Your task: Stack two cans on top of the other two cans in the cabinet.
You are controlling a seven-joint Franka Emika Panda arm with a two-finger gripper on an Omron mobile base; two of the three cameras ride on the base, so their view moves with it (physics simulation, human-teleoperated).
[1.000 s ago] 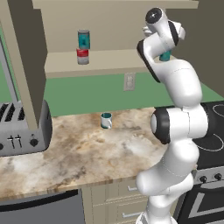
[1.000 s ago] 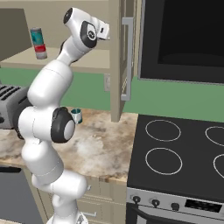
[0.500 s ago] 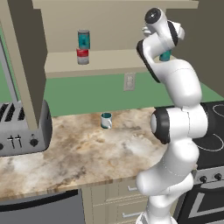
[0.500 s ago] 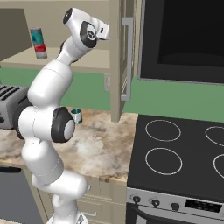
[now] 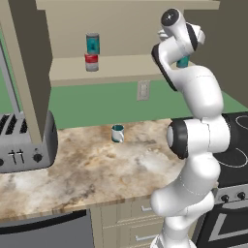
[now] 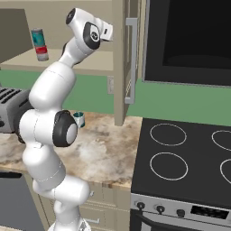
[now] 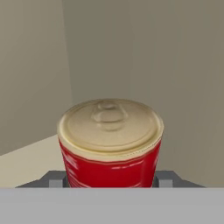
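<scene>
Kitchen — stove (image 6: 180,158), toaster (image 5: 24,145), marble counter (image 5: 97,169), cabinet (image 5: 126,68).

Base views flank arm, sharing cabinet (image 5: 121,68) shelf; hand view close on red can (image 7: 110,148).

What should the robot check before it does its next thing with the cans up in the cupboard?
1. First stack done: ok. A teal can sits on a red-and-white can on the cabinet shelf.
2. Stack straight: ok, it looks upright from both base views.
3. Red can right in front of the hand: ok, centred between the gripper fingers in the hand view.
4. Grip on that red can: cannot tell; the fingertips are mostly hidden by the can.
5. Teal can by the arm: cannot tell whether it is above or below the red one; the arm hides most of it.
6. Mug out of the way: ok, down on the counter.
</scene>
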